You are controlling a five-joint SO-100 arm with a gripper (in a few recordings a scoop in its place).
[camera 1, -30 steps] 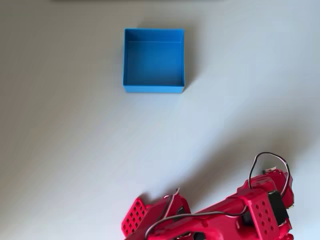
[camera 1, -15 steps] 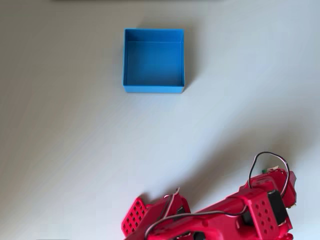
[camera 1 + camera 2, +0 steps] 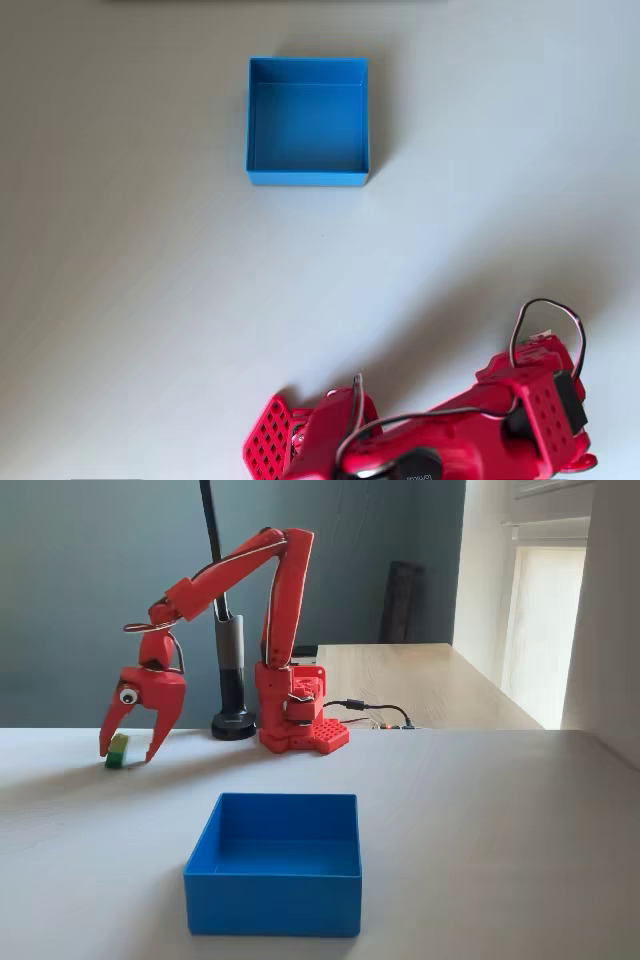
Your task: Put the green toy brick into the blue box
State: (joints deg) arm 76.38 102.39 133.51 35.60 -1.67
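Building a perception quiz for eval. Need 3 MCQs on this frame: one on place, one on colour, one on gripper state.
1. In the fixed view, where is the green toy brick?
A. inside the blue box
B. on the table between the gripper's fingers
C. lifted clear above the table

2. What colour is the arm?
A. red
B. white
C. black

3. How does the gripper stand?
A. shut with nothing in it
B. open, fingers either side of the brick
C. shut on the box wall

Answers:
1 B: the brick sits on the white table, left of the arm's base and well behind the blue box, with a finger on each side.
2 A: every link and the base are red in both views.
3 B: the fingers are spread, with a gap showing on the right of the brick.
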